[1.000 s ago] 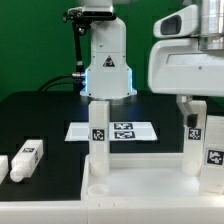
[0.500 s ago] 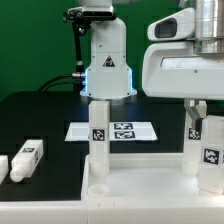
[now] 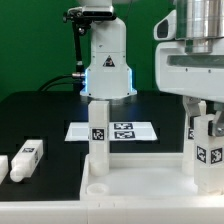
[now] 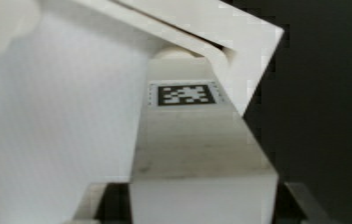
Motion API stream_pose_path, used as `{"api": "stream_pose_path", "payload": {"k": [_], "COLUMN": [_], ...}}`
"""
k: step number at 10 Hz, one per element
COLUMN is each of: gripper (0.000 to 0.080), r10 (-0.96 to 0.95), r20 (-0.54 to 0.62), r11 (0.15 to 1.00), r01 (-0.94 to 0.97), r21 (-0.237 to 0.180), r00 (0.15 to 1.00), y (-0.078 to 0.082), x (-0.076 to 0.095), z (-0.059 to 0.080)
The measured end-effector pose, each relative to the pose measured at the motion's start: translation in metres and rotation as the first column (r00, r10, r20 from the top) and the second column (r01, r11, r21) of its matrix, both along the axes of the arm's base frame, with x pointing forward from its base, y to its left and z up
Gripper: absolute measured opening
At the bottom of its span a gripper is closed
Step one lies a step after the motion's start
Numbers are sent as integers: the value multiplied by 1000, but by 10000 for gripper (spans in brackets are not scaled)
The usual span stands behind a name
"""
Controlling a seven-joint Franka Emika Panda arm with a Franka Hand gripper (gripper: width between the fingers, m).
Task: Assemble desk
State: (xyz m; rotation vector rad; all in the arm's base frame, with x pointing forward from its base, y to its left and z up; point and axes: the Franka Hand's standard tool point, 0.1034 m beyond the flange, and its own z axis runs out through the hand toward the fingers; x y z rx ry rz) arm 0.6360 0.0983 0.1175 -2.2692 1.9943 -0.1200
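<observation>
The white desk tabletop [image 3: 140, 185] lies at the front with its rim up. One white tagged leg [image 3: 98, 135] stands upright in its socket on the exterior view's left. My gripper [image 3: 203, 118] is at the exterior view's right, shut on another upright white leg [image 3: 207, 155] over the tabletop's right side. In the wrist view this leg [image 4: 191, 150] with its tag fills the space between my fingers [image 4: 111, 203]. Its lower end is hidden. Two loose legs [image 3: 27, 153] [image 3: 3, 164] lie on the black table at the left.
The marker board [image 3: 113, 130] lies flat behind the tabletop. The robot base [image 3: 107, 60] with its blue light stands at the back. A black cable runs behind it on the left.
My gripper and arm have shifted towards the exterior view's left. The held leg has turned about its length. The standing leg and loose legs have not moved.
</observation>
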Motion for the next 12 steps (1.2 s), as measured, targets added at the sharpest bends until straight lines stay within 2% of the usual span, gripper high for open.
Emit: {"api": "stream_pose_path", "payload": {"k": [1, 2, 5, 6, 7, 8, 9, 10, 12], "gripper": [285, 285, 285, 501, 501, 616, 616, 644, 648], "r10": [-179, -232, -228, -180, 55, 223, 295, 361, 473], "r20": [-23, -30, -32, -26, -2, 16, 10, 2, 1], "r11": [983, 971, 972, 982, 998, 975, 955, 932, 880], "r01": [179, 233, 229, 181, -55, -224, -295, -361, -472], "r21": [47, 60, 58, 49, 22, 14, 7, -19, -43], "r00": [984, 972, 973, 983, 999, 975, 955, 933, 881], "y": [2, 3, 2, 2, 3, 8, 16, 25, 18], "x": [-1, -1, -2, -1, 3, 3, 0, -3, -1], "z": [1, 0, -1, -1, -1, -3, -6, -6, -6]}}
